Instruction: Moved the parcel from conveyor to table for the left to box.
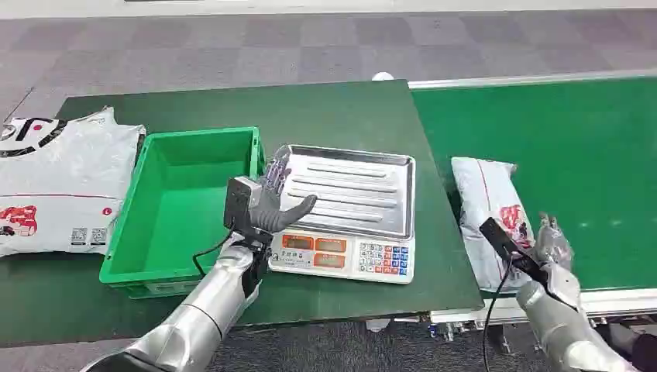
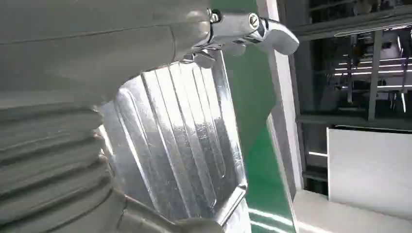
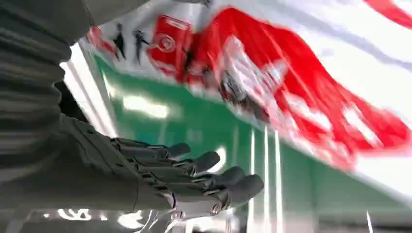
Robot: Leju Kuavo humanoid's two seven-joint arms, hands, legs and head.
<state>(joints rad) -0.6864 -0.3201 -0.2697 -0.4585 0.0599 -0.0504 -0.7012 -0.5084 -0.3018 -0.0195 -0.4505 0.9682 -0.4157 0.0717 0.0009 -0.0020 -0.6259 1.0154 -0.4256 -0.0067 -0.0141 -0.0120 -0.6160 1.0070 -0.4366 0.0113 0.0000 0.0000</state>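
Head view: the parcel (image 1: 490, 221), a white poly bag with red print, lies on the green conveyor (image 1: 589, 163) near its edge beside the table (image 1: 349, 108). The right hand (image 1: 552, 246) is just beside the parcel's near end, fingers extended and holding nothing. The left hand (image 1: 271, 203) hovers over the left edge of the scale (image 1: 349, 217), between its steel pan and the green crate (image 1: 182, 205), fingers spread and empty. A second large bag (image 1: 54, 182) lies on the table's far left.

Left wrist view: the ribbed pan (image 2: 184, 145) of the scale is close under the hand. Risk: a descending left arm could strike the pan or snag its raised rim.

Right wrist view: the right hand's dark fingers (image 3: 204, 177) are stretched out side by side, slightly curled, gripping nothing, with the parcel's red print (image 3: 291, 92) facing them. The frame is blurred, so whether the fingertips touch the bag cannot be told.

Risks for the grasp: the slick, limp film may slide away along the belt instead of being gripped; a hold at one end would let the bag sag and drag across the table edge or catch the scale.
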